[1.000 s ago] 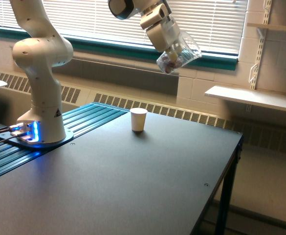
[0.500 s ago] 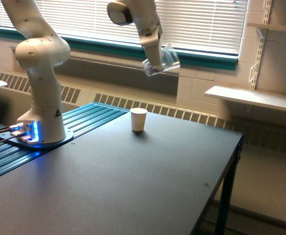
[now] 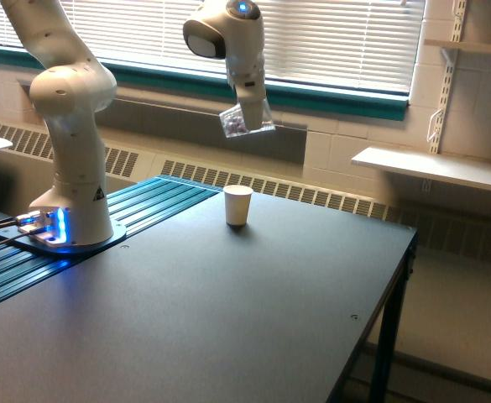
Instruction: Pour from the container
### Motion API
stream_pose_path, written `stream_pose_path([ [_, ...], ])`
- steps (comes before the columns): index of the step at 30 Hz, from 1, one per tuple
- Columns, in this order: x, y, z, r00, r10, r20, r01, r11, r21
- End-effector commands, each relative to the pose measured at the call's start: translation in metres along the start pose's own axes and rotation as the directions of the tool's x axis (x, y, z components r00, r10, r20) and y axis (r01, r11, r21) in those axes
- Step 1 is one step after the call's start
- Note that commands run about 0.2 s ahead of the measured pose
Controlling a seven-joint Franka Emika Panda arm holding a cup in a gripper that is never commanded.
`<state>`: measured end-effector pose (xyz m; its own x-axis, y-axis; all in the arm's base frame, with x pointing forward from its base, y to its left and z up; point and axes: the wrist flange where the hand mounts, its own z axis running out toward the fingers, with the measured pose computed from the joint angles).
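Swinging toward exterior view's left over last second, hand [image 3: 247, 107] has carried container [image 3: 246, 120] from well right of white cup [image 3: 237, 205] to almost directly above it, well clear of table [image 3: 228, 311]. Container tilted, reddish pieces at low end. Judgement: alignment near complete; pour not begun. Hand clamped on container; fingers hidden behind wrist. Container rim and mouth direction hard to make out. Cup contents not visible.

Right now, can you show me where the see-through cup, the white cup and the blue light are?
see-through cup [image 3: 246, 119], exterior view, its clear side wall.
white cup [image 3: 237, 205], exterior view, middle of its side.
blue light [image 3: 58, 225], exterior view, glowing strip at the arm's base.
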<state>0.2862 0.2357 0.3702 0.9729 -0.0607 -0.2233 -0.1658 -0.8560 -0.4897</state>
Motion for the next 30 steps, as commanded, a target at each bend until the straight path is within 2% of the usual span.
stream_pose_path([
  [1,-0.016,0.002,0.026,0.988,-0.131,0.082,0.135,0.99,-0.045],
  [4,-0.022,0.006,0.038,0.981,-0.142,0.128,0.149,0.988,-0.048],
  [7,-0.022,0.007,0.041,0.978,-0.161,0.137,0.169,0.984,-0.049],
  [10,-0.027,0.017,0.051,0.976,-0.122,0.182,0.134,0.989,-0.057],
  [23,-0.012,0.039,0.052,0.975,0.013,0.224,0.001,0.998,-0.06],
  [30,0.002,0.052,0.044,0.967,0.12,0.226,-0.101,0.99,-0.094],
])
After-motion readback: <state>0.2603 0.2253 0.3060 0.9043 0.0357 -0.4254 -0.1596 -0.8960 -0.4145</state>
